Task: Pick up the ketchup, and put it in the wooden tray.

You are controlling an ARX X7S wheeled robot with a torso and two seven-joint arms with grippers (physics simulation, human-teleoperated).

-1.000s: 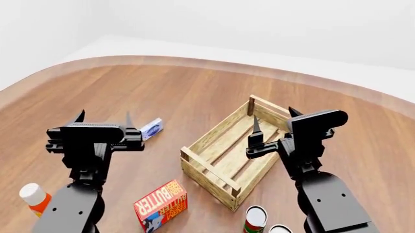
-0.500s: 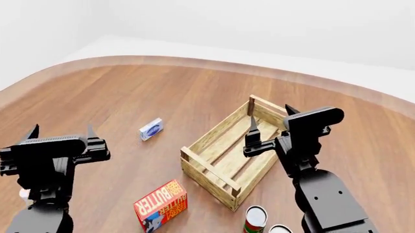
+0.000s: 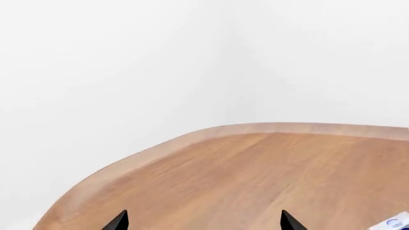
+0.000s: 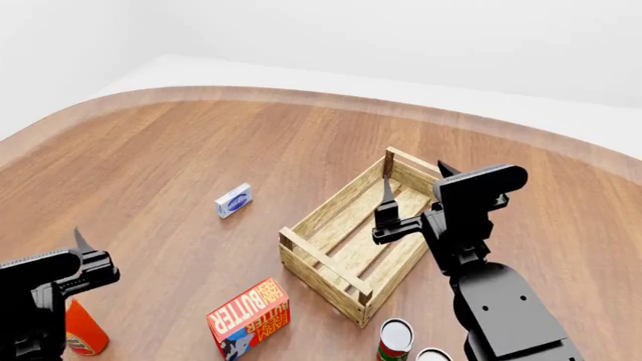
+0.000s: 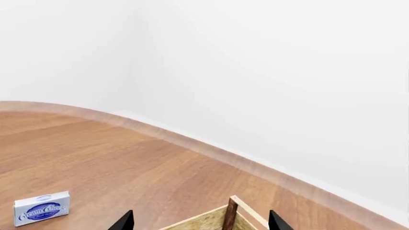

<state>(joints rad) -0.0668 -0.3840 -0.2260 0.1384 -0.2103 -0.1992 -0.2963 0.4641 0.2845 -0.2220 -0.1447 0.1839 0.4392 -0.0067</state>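
**Ketchup at the near left table edge, not yet gripped**

Stands on the table just beside and partly behind the left gripper, cap hidden. Left fingertips spread wide apart, nothing between them. Right gripper likewise spread and empty, poised above the wooden tray. Near the tray's front: a butter box and two cans. Farther out, a small blue-and-white box.
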